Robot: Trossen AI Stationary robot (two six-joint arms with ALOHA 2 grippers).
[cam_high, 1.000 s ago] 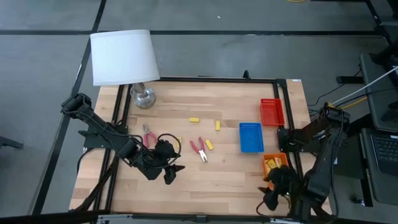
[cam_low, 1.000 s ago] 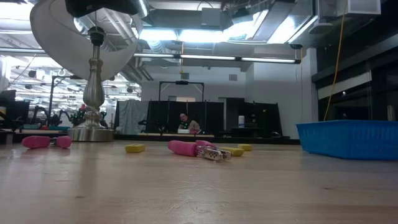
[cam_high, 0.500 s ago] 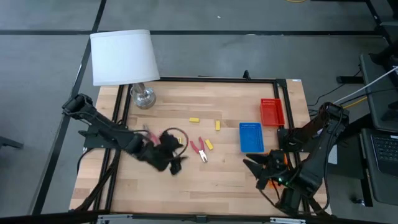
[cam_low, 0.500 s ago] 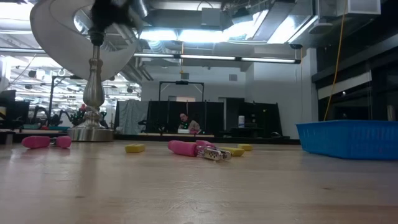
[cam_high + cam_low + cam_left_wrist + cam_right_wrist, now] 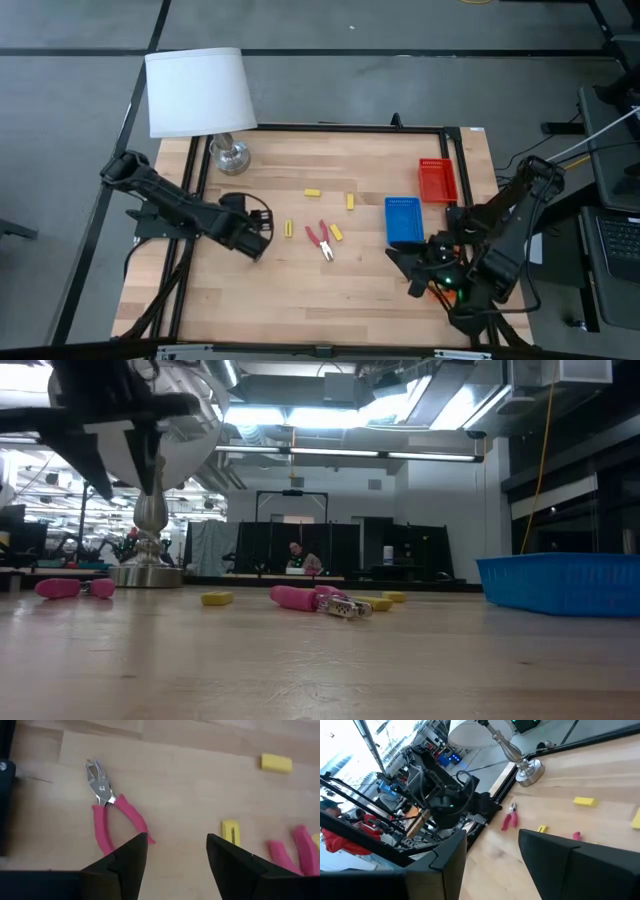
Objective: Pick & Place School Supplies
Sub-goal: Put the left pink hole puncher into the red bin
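Two red-handled pliers lie flat on the wood: one (image 5: 109, 814) just ahead of my open left gripper (image 5: 177, 855), hidden under that arm in the high view, the other (image 5: 320, 240) at mid-table. Small yellow pieces (image 5: 313, 192) (image 5: 350, 202) (image 5: 289, 229) (image 5: 336, 233) lie scattered around it. My left gripper (image 5: 256, 238) hangs above the table's left part, fingers pointing down (image 5: 120, 455). My right gripper (image 5: 405, 268), also open (image 5: 492, 855), hovers near the blue tray's near end, facing the table's left.
A white-shaded lamp (image 5: 200, 92) stands on its silver base (image 5: 230, 155) at the far left corner. A blue tray (image 5: 404, 220) and a red tray (image 5: 437, 180) sit at the right; the right arm covers the spot near them. Bare wood lies along the near edge.
My left gripper has travelled from the near-left part of the table toward the far edge, uncovering a yellow piece beside it. My right gripper has swung from the near right corner toward the left and far, up above the table beside the blue tray. Nothing on the table has moved.
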